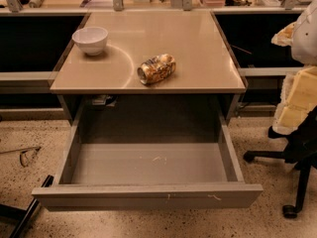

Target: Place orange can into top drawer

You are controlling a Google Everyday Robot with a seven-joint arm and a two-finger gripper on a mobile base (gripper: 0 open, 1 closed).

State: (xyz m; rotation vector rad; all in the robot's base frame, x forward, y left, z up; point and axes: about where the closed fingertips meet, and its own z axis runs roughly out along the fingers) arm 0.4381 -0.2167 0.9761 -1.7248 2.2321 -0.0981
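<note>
The orange can (156,68) lies on its side on the beige tabletop (198,43), right of centre near the front edge, with its silver round end facing left. It is dented, shiny orange-gold with white and dark patches. Below the tabletop, the top drawer (148,195) is pulled fully open towards me. Its flat grey bottom (148,163) holds nothing but a few small scuffs. My right gripper shows at the right edge in this view. The white rounded shape (308,33) at the right edge is part of it.
A white bowl (90,39) stands upright at the tabletop's back left. An office chair with a black wheeled base (292,182) stands right of the drawer. Black bars (25,214) lie on the speckled floor at the lower left.
</note>
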